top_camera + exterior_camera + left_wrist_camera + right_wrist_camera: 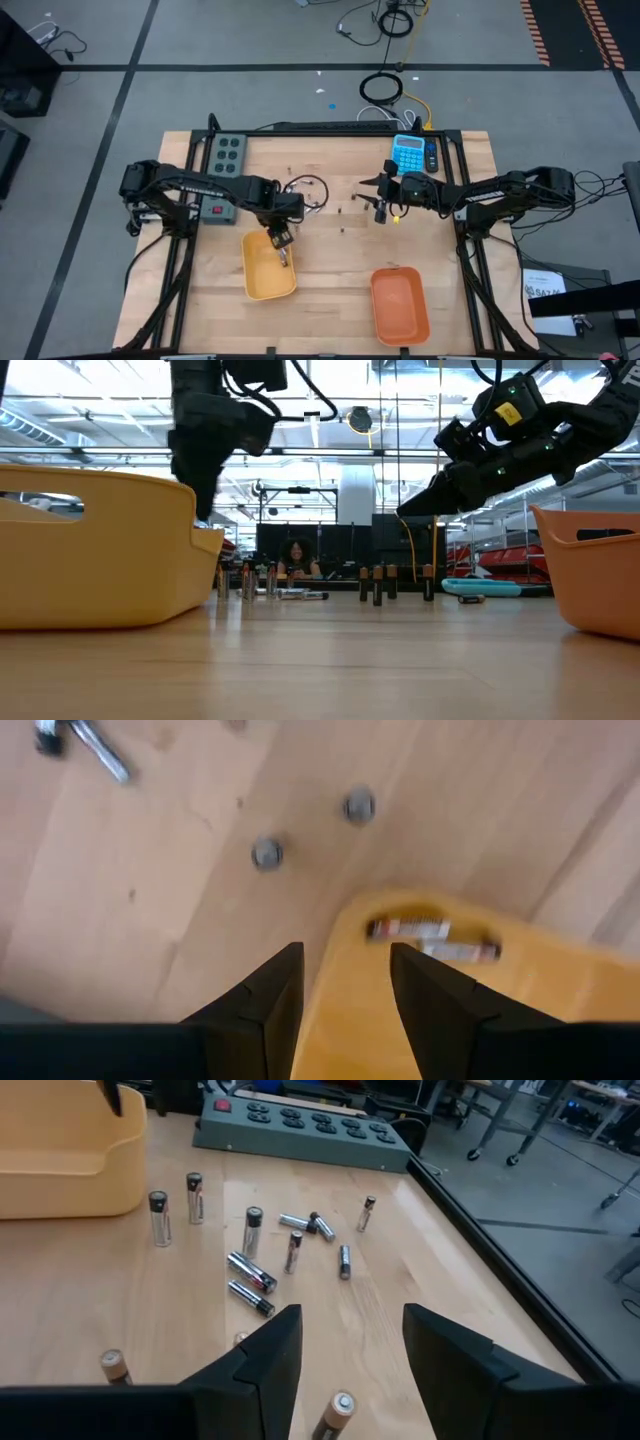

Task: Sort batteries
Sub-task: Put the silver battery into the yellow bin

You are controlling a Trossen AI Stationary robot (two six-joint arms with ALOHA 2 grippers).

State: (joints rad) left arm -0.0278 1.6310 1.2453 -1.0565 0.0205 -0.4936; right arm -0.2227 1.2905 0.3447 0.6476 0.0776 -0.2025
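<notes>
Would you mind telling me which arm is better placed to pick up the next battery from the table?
Probably the right: its hand hangs open over the loose batteries, while the left hand is open over the yellow tray.

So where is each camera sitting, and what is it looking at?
High: above, looking straight down; both arms, yellow tray, orange tray.
Low: table height, looking across; batteries, both arms overhead.
Left wrist: left pincer open over the yellow tray's rim.
Right wrist: right pincer open above scattered batteries.
Shared: all four show the yellow tray.
</notes>
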